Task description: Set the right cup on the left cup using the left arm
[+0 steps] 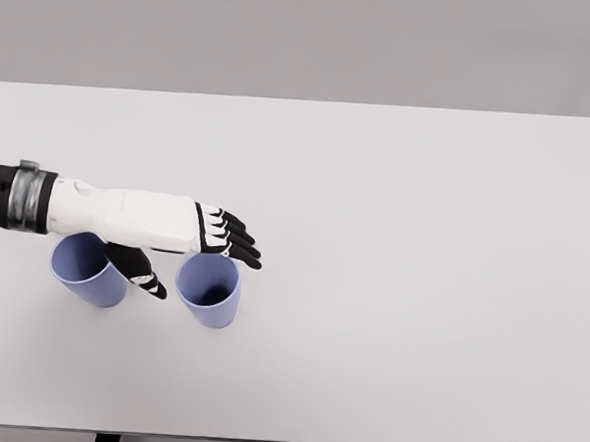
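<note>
Two lavender-blue cups stand upright on the matte white table (421, 289), near its front-left area. Both are smooth, tapered cylinders, wider at the open rim than at the base, with an even, plastic-like finish. Right cup (209, 290) stands just beside and below the fingertips of the left hand (189, 233); left cup (88, 268) stands partly beneath the forearm, so that its rear rim is hidden. A clear gap separates the two cups. Left hand, entering from the left edge, has a glossy white shell over the palm and forearm, a black-and-metallic wrist cuff, and black segmented fingers (236, 239) with white joint bands. Fingers are extended and loosely spread, grasping nothing; the thumb (142, 272) angles downward between the cups. Table surface is flat, rectangular and untextured.
</note>
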`<action>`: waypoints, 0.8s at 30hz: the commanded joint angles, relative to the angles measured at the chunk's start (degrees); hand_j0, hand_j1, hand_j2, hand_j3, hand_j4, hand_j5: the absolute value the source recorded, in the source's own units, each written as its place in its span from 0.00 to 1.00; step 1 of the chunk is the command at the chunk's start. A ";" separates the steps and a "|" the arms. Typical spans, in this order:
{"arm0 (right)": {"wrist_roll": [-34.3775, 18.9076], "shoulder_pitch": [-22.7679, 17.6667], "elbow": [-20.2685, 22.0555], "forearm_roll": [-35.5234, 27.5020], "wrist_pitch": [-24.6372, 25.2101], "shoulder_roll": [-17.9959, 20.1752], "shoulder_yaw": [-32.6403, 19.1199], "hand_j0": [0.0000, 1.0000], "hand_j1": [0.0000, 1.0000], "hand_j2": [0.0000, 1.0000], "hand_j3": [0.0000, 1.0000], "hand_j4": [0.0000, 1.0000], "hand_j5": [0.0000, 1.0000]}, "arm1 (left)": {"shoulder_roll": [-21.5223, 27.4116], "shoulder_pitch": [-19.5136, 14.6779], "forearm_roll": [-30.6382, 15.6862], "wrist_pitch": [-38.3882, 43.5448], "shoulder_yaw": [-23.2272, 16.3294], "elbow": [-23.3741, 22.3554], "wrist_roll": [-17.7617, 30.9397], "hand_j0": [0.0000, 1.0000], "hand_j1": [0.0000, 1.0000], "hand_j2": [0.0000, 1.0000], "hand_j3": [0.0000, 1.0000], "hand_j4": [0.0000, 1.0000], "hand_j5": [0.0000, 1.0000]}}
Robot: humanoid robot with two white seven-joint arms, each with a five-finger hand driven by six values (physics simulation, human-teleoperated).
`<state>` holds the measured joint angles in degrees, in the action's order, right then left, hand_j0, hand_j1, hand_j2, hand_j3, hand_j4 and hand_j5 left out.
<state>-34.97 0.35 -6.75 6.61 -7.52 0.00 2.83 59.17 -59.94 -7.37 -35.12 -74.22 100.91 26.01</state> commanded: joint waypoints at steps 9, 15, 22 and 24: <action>-0.03 0.00 -0.01 0.07 -0.04 0.00 -0.01 1.00 1.00 1.00 1.00 1.00 1.00 | -0.90 0.62 -0.45 0.12 0.13 -0.80 -0.09 1.00 1.00 1.00 1.00 1.00 1.00; -0.03 0.00 -0.01 0.07 -0.04 0.00 -0.01 1.00 1.00 1.00 1.00 1.00 1.00 | -1.78 1.85 -0.54 0.12 0.74 -1.59 -0.09 1.00 1.00 1.00 1.00 1.00 1.00; -0.03 0.00 -0.01 0.07 -0.04 0.00 -0.01 1.00 1.00 1.00 1.00 1.00 1.00 | -2.04 3.08 -0.36 0.12 1.71 -2.82 0.00 1.00 1.00 1.00 1.00 1.00 1.00; -0.03 0.00 -0.01 0.07 -0.04 0.00 -0.01 1.00 1.00 1.00 1.00 1.00 1.00 | -2.04 3.08 0.60 0.12 1.71 -3.53 -0.09 1.00 1.00 1.00 1.00 1.00 1.00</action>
<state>-34.97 0.35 -6.75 6.61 -7.52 0.00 2.82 57.16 -56.87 -6.94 -35.11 -72.64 97.87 25.99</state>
